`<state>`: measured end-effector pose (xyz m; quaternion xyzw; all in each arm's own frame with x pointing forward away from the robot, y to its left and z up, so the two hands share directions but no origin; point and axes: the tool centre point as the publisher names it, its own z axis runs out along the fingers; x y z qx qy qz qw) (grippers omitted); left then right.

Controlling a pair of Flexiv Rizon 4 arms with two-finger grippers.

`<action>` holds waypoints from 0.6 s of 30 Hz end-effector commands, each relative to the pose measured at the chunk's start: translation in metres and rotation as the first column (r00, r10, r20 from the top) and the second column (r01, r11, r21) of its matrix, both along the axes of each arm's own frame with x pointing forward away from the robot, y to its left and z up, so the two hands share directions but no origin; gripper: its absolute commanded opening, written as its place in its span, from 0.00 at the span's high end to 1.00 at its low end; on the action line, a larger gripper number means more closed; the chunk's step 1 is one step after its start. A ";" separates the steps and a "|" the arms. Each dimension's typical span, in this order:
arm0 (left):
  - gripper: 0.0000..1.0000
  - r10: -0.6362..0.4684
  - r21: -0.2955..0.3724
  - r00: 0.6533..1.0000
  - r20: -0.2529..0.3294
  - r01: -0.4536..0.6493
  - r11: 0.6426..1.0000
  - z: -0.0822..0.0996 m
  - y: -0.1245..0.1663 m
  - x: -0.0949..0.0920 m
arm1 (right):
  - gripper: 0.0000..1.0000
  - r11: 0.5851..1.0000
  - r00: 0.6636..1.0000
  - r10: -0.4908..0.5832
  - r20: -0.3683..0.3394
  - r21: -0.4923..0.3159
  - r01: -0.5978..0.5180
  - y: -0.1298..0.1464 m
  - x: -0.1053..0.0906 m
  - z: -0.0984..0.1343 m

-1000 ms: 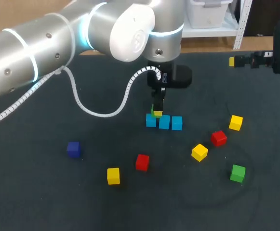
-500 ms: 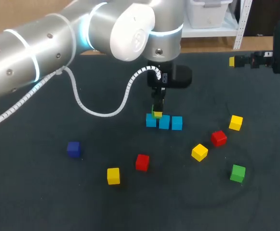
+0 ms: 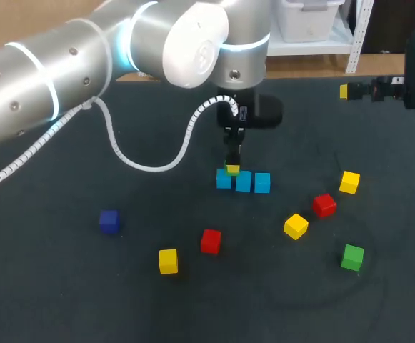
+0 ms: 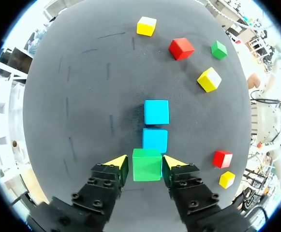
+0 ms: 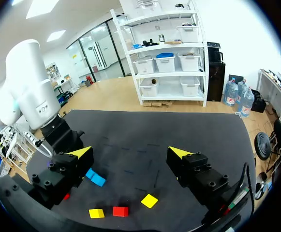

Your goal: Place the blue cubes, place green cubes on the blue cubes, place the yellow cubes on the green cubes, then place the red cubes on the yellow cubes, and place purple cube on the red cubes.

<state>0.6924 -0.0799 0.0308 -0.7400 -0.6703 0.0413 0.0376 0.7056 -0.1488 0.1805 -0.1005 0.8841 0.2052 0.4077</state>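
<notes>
The left gripper [image 4: 146,160] has opened a sliver, leaving the green cube [image 4: 147,166] resting on the end blue cube [image 3: 224,180], so the first green looks placed; the right gripper [image 5: 129,152] hangs wide open

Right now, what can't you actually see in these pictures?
Left wrist view: one blue cube of three, hidden under the green cube.
Head view: how squarely that green cube sits; too small, and the left gripper overlaps it.
Right wrist view: that green cube, apparently behind the right gripper.
</notes>
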 end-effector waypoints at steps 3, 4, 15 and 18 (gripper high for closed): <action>0.55 0.010 0.002 1.000 -0.005 -0.010 1.000 0.003 0.004 0.003 | 0.00 1.000 1.000 0.003 0.000 0.001 -0.003 -0.001 0.000 -0.001; 0.56 0.011 0.002 1.000 -0.003 -0.011 1.000 0.003 0.004 0.003 | 0.00 1.000 1.000 0.003 0.000 0.001 -0.003 -0.001 0.000 -0.001; 0.58 0.011 0.006 1.000 -0.005 -0.011 1.000 0.002 0.004 0.000 | 0.00 1.000 1.000 0.003 0.000 0.001 -0.003 -0.001 0.000 -0.001; 0.64 0.010 0.008 1.000 -0.003 -0.010 1.000 0.003 0.004 -0.001 | 0.00 1.000 1.000 0.003 0.000 0.001 -0.003 -0.001 0.000 -0.001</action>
